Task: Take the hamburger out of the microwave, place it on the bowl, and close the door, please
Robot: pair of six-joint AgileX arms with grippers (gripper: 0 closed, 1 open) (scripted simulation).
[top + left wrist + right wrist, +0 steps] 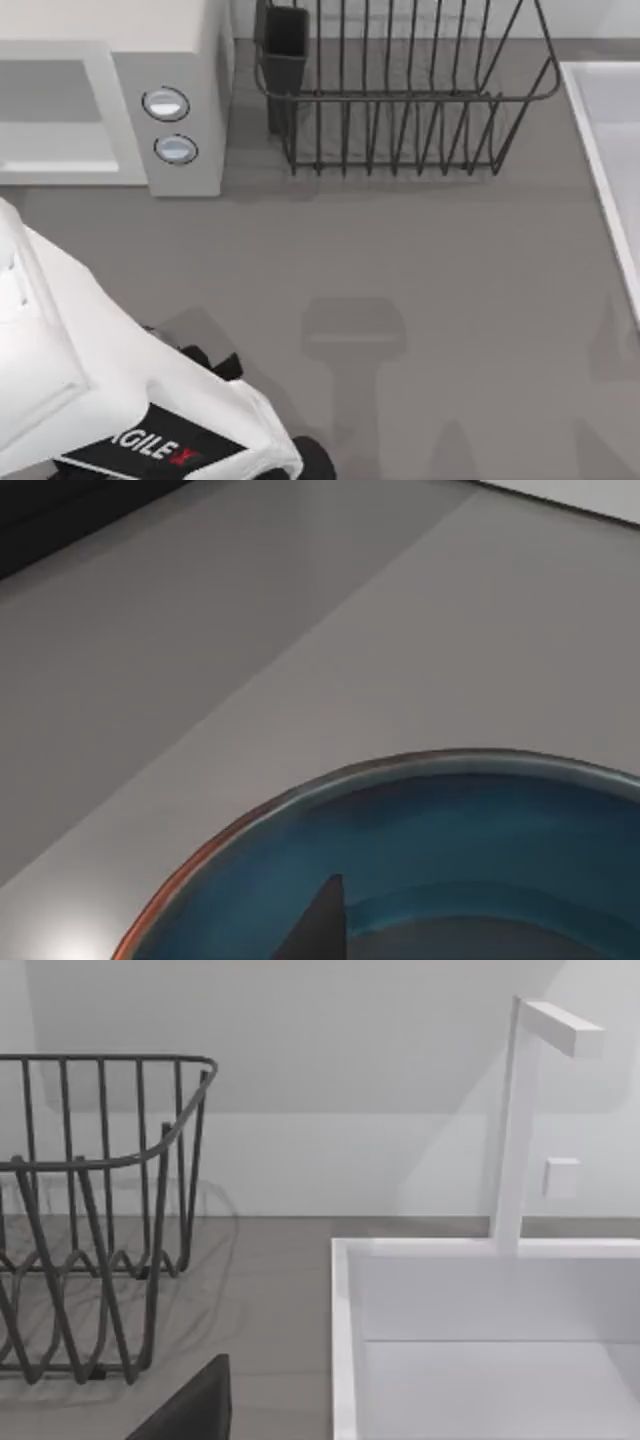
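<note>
Hamburger: I can't spot it; the part of the microwave cavity on show looks bare.
Handling guess: a small bun-like lump ought to be light and a bit soft, so a gentle pinch across its sides seems wisest; squeeze hard and it may squash or slip.
Microwave (185, 60): top-left of the table, two round knobs (166, 104) on its front panel, cavity open to view.
Bowl (420, 810): close under the left wrist, teal inside, reddish rim, nothing visible in the part on show.
Dish rack (400, 90): dark wire, at the back middle, holding a dark cup-like holder (285, 45).
Sink (480, 1340): white, at the table's right, basin bare, with a faucet (520, 1120).
Left arm (90, 360): lower left, over the bowl; whether its fingers grip anything, I cannot tell.
Right arm: its fingers, cannot tell either.
</note>
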